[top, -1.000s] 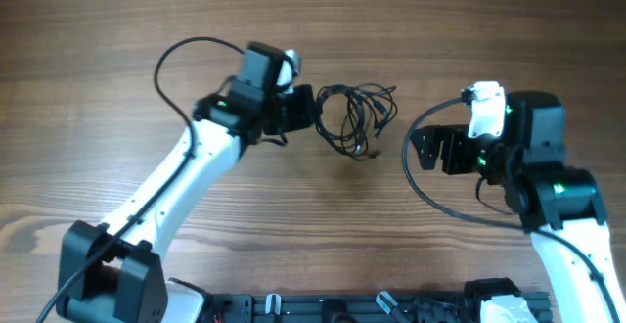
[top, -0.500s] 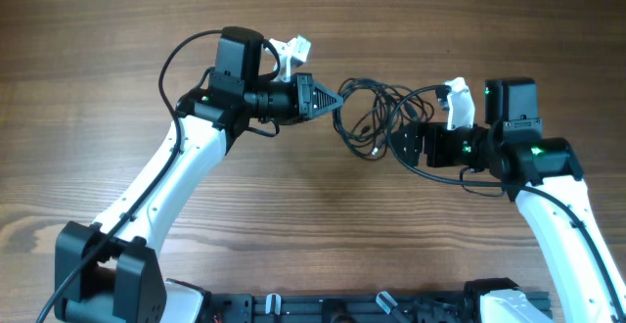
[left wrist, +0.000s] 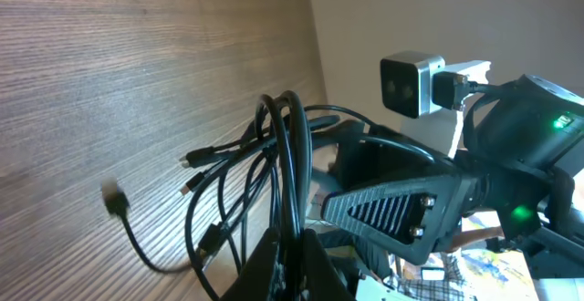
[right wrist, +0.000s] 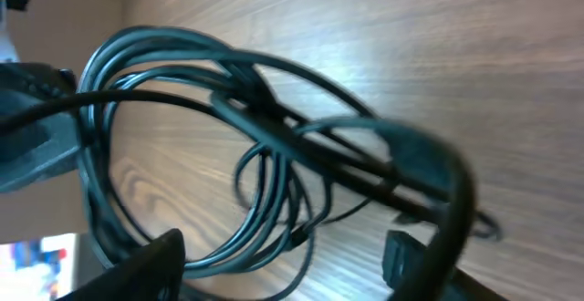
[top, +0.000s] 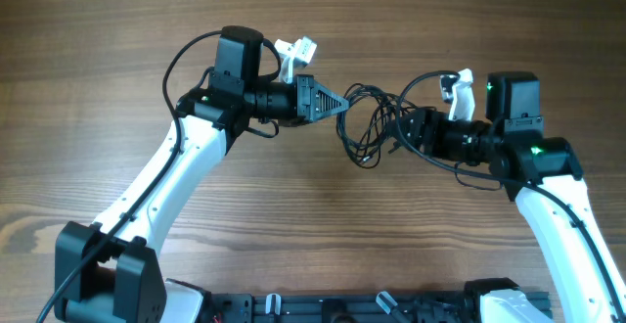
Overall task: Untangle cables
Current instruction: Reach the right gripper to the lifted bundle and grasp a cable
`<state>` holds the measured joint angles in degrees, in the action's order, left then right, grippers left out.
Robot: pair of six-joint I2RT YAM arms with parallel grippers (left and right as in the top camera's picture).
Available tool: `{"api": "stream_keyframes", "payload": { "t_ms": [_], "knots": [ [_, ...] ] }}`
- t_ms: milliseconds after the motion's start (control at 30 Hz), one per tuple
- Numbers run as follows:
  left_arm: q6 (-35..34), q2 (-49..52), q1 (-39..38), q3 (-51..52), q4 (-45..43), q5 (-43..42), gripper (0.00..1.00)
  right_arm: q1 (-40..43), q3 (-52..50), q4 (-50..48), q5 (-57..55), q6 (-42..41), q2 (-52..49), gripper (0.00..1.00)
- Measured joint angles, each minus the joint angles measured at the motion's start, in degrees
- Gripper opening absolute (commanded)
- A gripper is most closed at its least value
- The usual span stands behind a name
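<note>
Left gripper (top: 339,103): clamped on cables (top: 368,127); hold firm.
Right gripper (top: 401,132): wide, astride the cables; pinch one, pull away gently.

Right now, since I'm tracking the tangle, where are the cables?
Overhead, the cables hang over the upper middle of the table, between the two arms: the left pincer is shut on their left end, the right pincer open at their right side.

White arms (top: 176,181), blk joints (top: 240,64), ribbed left claw (top: 342,104).
</note>
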<state>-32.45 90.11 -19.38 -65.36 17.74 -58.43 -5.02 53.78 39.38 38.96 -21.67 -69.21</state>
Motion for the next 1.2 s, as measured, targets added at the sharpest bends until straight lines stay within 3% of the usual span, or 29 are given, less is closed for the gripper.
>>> {"api": "stream_keyframes", "payload": {
  "t_ms": [333,767,1200],
  "knots": [
    [0.0,0.0,0.0,0.0,0.0,0.0,0.04,-0.1,0.0,5.4,3.3,-11.0,0.0,0.65],
    [0.0,0.0,-0.1,0.0,0.0,0.1,0.04,-0.8,0.0,6.7,6.3,-13.9,0.0,0.64],
    [0.0,0.0,-0.1,0.0,0.0,0.2,0.04,-13.5,0.0,-2.1,-4.6,-26.3,-1.1,0.65]
  ]
}}
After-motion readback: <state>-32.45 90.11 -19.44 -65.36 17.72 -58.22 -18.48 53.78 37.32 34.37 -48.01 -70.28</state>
